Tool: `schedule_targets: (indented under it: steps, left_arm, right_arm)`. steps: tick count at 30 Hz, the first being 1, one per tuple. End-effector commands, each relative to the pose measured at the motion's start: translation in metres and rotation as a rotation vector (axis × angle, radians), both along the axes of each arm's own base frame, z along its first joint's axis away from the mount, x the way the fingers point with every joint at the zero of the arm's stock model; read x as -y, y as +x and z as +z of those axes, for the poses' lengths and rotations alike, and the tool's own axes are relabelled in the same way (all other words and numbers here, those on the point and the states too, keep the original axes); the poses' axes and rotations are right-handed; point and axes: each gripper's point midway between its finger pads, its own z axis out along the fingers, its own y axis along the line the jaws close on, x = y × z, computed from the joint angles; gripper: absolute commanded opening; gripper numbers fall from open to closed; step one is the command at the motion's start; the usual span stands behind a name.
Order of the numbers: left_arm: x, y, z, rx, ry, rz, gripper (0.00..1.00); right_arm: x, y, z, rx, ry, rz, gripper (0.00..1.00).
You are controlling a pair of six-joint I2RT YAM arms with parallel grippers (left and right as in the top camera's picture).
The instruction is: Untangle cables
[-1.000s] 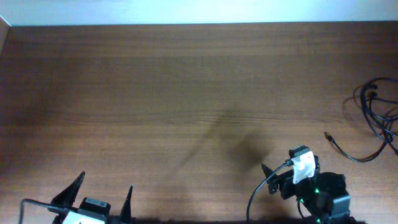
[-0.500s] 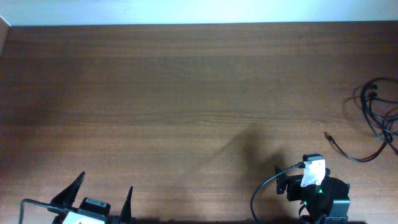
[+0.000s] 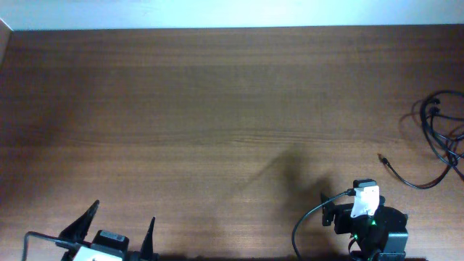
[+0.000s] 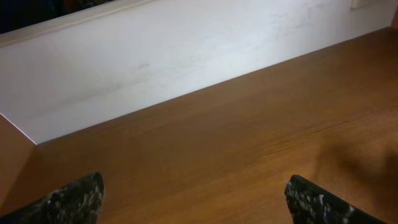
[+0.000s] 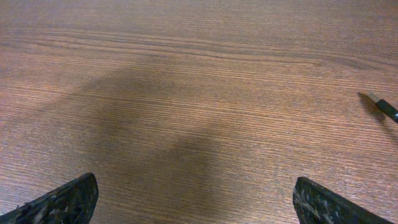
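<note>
The cables [image 3: 441, 134] lie in a loose black bundle at the table's far right edge, partly cut off by the frame. One strand [image 3: 406, 180] runs out from the bundle to a small plug end [image 3: 381, 157]. That plug end also shows in the right wrist view [image 5: 384, 107]. My right gripper [image 3: 346, 203] is open and empty near the front edge, left of and nearer than the plug; its fingers [image 5: 65, 200] are spread wide over bare wood. My left gripper [image 3: 119, 226] is open and empty at the front left, far from the cables; its fingers [image 4: 318, 202] are wide apart.
The brown wooden table [image 3: 217, 109] fills the overhead view. A white wall [image 4: 155, 56] runs along its far edge, with a side board at the far left corner [image 4: 12, 155]. The right arm's own thick black wire [image 3: 304, 221] loops beside its wrist.
The right arm has pulled back toward the front edge and a little to the right, and is still moving. The left arm and the cables have not moved.
</note>
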Motion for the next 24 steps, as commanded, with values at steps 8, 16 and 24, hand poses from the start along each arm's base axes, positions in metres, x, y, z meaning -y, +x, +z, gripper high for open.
schedule_targets:
  steps: [8, 16, 24]
  left_arm:
    - [0.009, -0.003, 0.0, 0.002, 0.003, -0.055, 0.95]
    - [0.009, -0.004, -0.002, -0.006, 0.004, -0.055, 0.95]
    - [0.009, -0.004, -0.002, -0.006, 0.003, -0.056, 0.95]
  right_arm:
    - [0.019, 0.047, 0.118, 0.541, -0.099, -0.079, 0.99]
    - [-0.023, 0.039, 0.161, 0.729, -0.029, 0.161, 0.99]
    - [0.055, 0.019, 0.246, 1.131, -0.103, -0.332, 0.99]
